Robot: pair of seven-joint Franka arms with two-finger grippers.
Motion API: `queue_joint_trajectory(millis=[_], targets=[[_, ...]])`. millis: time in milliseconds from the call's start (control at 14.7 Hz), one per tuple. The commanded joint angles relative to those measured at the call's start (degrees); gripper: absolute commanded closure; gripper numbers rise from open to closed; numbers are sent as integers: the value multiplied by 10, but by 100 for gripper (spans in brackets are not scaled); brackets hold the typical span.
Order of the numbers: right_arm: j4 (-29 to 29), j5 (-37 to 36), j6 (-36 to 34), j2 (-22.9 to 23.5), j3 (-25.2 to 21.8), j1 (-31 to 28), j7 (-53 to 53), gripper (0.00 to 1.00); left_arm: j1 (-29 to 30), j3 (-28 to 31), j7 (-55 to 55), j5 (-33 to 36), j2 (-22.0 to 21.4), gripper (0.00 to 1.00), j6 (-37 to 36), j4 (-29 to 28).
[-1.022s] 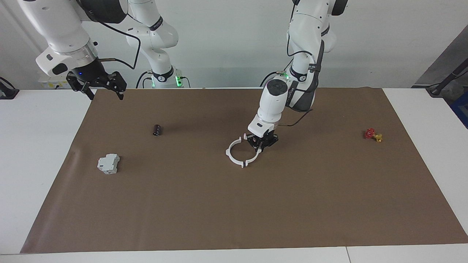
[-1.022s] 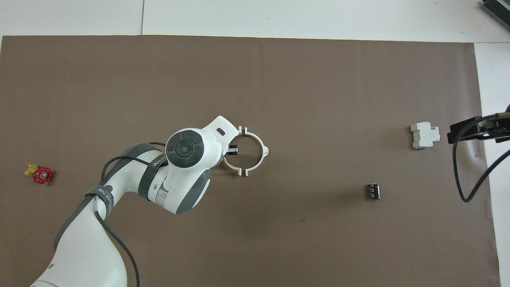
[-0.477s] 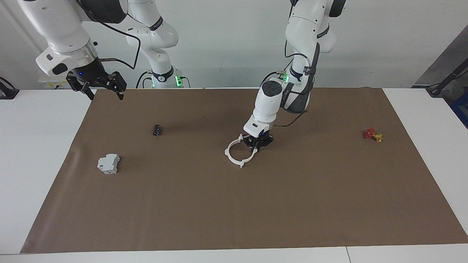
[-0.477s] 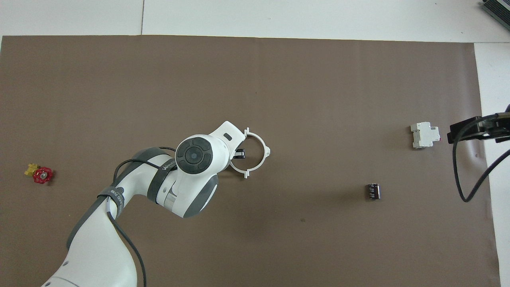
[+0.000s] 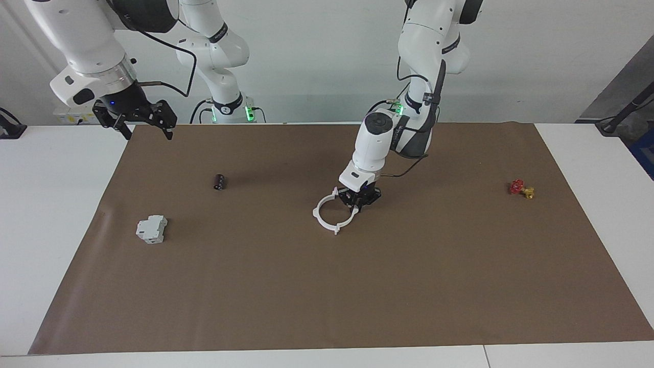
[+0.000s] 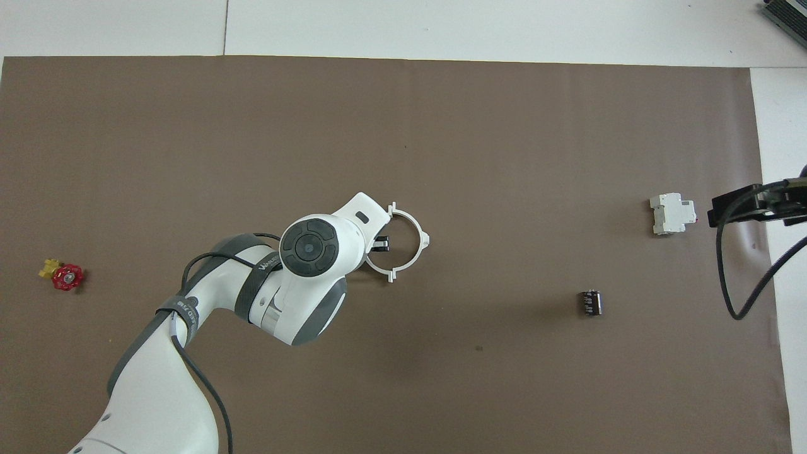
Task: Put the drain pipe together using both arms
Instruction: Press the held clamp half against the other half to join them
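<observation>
Left gripper [image 5: 358, 202] down at mid-mat, jaws pinching the half-ring [image 5: 353, 214] nearer its own arm, both halves meeting as one ring. Right gripper [image 5: 145, 124] waits raised over the mat's edge, jaws spread.

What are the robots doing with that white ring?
The left gripper is shut on one half of the white ring and has it pressed up against the other half, so the two pieces look joined into a full circle on the brown mat. The right gripper is open and waits in the air over the mat's edge. A grey block, a small black cylinder and a red valve lie untouched.
</observation>
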Motion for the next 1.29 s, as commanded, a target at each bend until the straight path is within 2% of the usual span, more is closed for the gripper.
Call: queue_joint_trajectory(millis=[0, 1226], targets=[[-2, 3, -4, -3, 7, -10, -13, 0, -12, 11, -8, -3, 9, 100, 16, 0], [-2, 3, -4, -3, 7, -10, -13, 0, -10, 16, -19, 6, 11, 100, 23, -4]])
